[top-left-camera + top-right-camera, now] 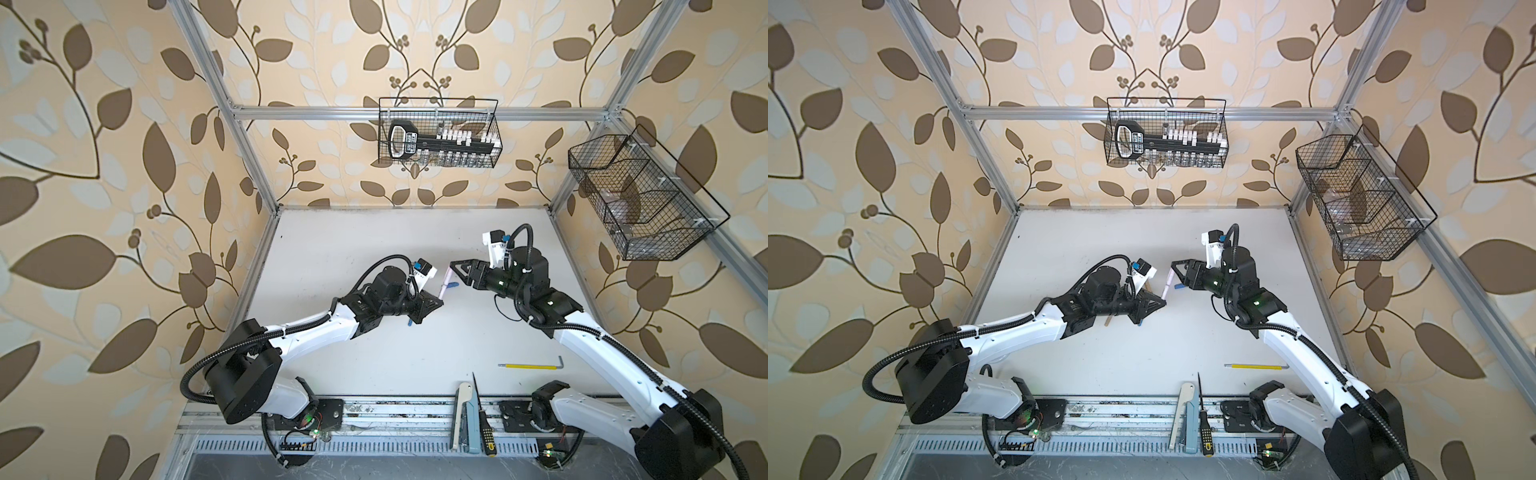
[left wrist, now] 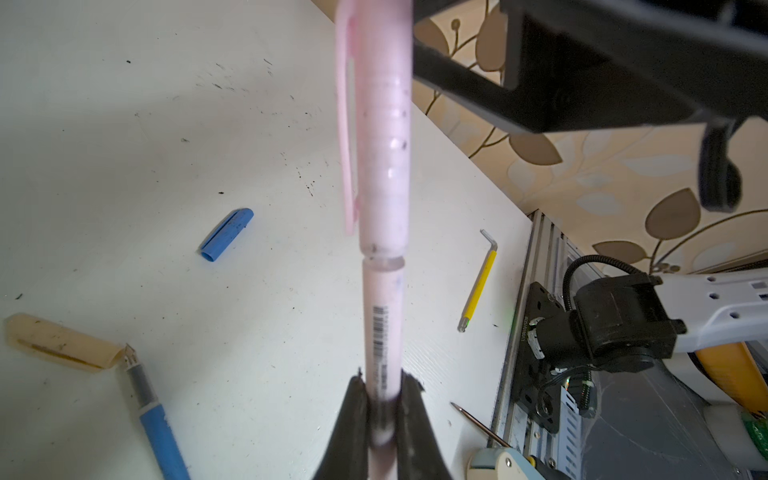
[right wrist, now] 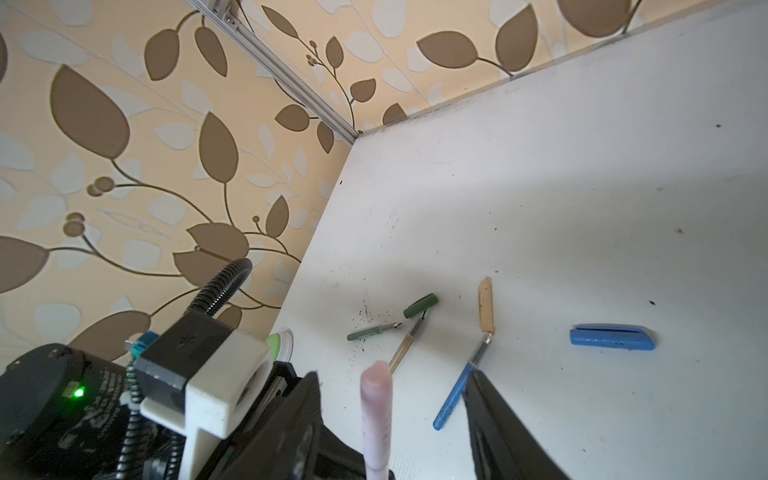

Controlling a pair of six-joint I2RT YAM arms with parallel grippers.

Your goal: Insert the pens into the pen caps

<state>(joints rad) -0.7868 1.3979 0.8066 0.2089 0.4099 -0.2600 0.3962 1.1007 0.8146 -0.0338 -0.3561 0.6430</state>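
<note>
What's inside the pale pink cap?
The front end of the pale pink pen, held by the left gripper, goes into the pale pink cap. Its tip is covered by the cap wall.

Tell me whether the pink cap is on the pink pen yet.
On. The pink cap covers the end of the pink pen, with a thin gap at the seam; the left gripper holds the barrel.

White arm links (image 1: 320, 332), black joint housings (image 1: 241, 374), black corrugated cables (image 3: 220, 286), black fingers (image 2: 353, 432), green status light (image 3: 78, 392).

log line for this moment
left gripper: shut on pink pen | pink cap: on pen | right gripper: open around cap | blue pen, tan pen, green pen: uncapped
</note>
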